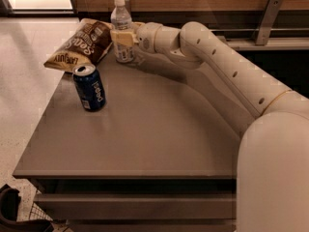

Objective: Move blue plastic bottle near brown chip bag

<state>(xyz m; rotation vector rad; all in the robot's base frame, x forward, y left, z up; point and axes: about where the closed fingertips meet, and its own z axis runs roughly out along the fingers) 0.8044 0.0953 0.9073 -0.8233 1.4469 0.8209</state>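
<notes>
Just beside the crinkled brown chip bag (81,45), the cream pincer (123,36) is closed around the clear blue plastic bottle (120,19).

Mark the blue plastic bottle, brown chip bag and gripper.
blue plastic bottle (120,19), camera view: clear upper body, above the gripper.
brown chip bag (83,43), camera view: middle of the printed front.
gripper (122,36), camera view: at the bottle's midsection, closed around it.
</notes>
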